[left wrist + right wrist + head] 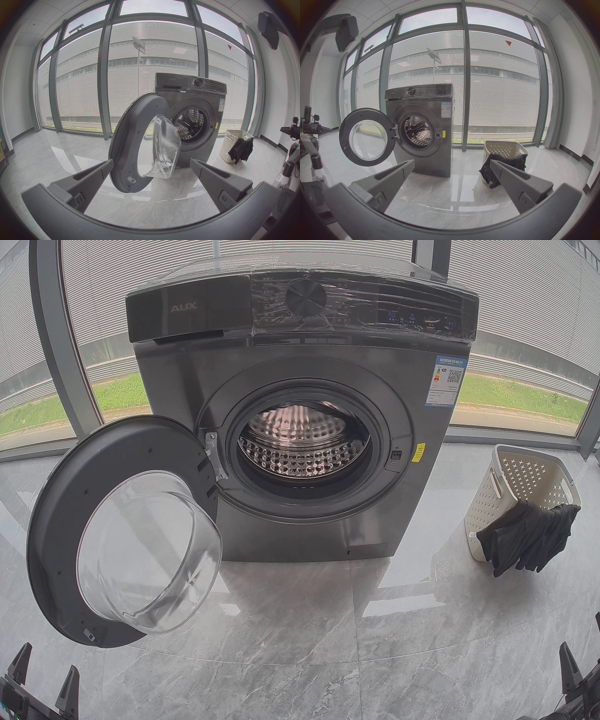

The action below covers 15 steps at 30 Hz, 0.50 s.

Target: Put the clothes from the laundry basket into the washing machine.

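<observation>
- Floor-to-ceiling glass window wall (531, 334) with grey frames, behind everything.
- Polished grey marble-pattern tile floor (300, 640); all items stand on it.
- Dark grey front-loading washing machine (175, 384), upright, facing the robot, back to the windows. Clear plastic film covers the black control panel and its round dial (305, 297).
- Round dark grey door with a clear domed glass bowl (69, 502): fully open, swung out to the robot's left on its hinge. Porthole unobstructed.
- Perforated stainless-steel drum (303, 440): lit inside, no cloth visible in it.
- White perforated plastic laundry basket (484, 509): on the floor to the right of the machine, near it, not touching.
- Black garment (528, 537): draped over the basket's near rim, hanging down the outside wall. Contents deeper in the basket cannot be told.
- Left gripper (151, 165): low at the near left, fingers spread apart, nothing between them, pointing toward the open door.
- Right gripper (452, 165): low at the near right, fingers likewise released and empty, well apart from basket and garment.
</observation>
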{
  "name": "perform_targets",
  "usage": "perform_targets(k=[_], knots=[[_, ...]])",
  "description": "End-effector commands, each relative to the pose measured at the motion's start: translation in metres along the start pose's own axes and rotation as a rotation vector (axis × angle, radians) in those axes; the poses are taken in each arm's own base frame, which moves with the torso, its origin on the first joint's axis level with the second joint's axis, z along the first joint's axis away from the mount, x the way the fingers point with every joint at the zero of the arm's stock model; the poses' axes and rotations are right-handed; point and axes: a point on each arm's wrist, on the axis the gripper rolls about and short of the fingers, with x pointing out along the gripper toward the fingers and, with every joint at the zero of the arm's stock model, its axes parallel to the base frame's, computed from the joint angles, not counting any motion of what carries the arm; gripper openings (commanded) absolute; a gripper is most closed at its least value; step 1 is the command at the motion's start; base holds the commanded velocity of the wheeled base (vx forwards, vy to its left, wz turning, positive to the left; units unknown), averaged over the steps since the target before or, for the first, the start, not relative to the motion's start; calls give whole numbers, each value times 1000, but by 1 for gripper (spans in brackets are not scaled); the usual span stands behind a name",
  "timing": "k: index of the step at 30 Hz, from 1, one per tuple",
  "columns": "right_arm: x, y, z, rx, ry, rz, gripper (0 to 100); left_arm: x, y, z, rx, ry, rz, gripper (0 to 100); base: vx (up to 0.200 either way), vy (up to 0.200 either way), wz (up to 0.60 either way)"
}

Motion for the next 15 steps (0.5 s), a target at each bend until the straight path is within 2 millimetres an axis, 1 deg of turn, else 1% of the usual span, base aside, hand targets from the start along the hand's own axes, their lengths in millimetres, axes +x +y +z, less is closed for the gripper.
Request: perform_targets(k=[1,2,4,6,10,15], knots=[[0,0,-5,12,9,-29,100,0,0,-5,0,-1,0,100,0,0,0],[0,-1,-5,15,10,-43,100,0,0,-5,0,-1,0,100,0,0,0],[0,-3,-6,18,17,-156,100,0,0,-5,-1,-1,0,100,0,0,0],[-1,-5,-6,14,23,-223,100,0,0,-5,-1,-2,0,100,0,0,0],[-1,-5,-6,25,24,-228,100,0,0,-5,-1,-1,0,100,0,0,0],[0,-4,-6,31,20,-193,100,0,0,-5,-1,-1,0,100,0,0,0]])
